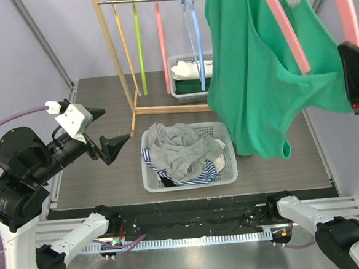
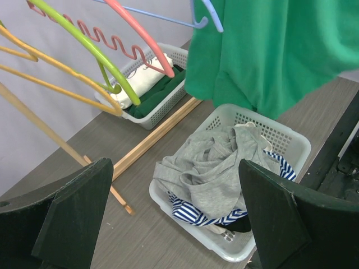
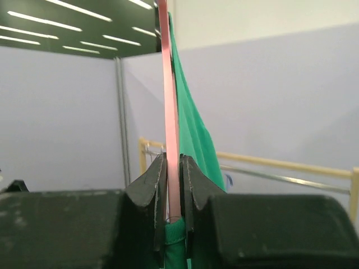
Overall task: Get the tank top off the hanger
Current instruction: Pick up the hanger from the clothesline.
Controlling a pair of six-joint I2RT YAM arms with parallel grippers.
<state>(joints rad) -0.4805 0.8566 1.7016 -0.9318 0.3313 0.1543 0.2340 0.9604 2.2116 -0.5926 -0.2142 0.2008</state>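
Our right gripper is pinched narrow on the pink hanger, whose bar runs straight up between the jaws. The green tank top hangs on that hanger, draping down to the gripper's left. Our left gripper stands wide apart, holding nothing, with the white basket of grey clothes just ahead of its fingers.

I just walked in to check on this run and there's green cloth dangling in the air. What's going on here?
The right gripper is shut on a pink hanger and holds it high above the table. The green tank top hangs from it, near the white basket of loose clothes. The left gripper is open, off to the left of that basket, touching nothing. The top is not yet off the hanger.
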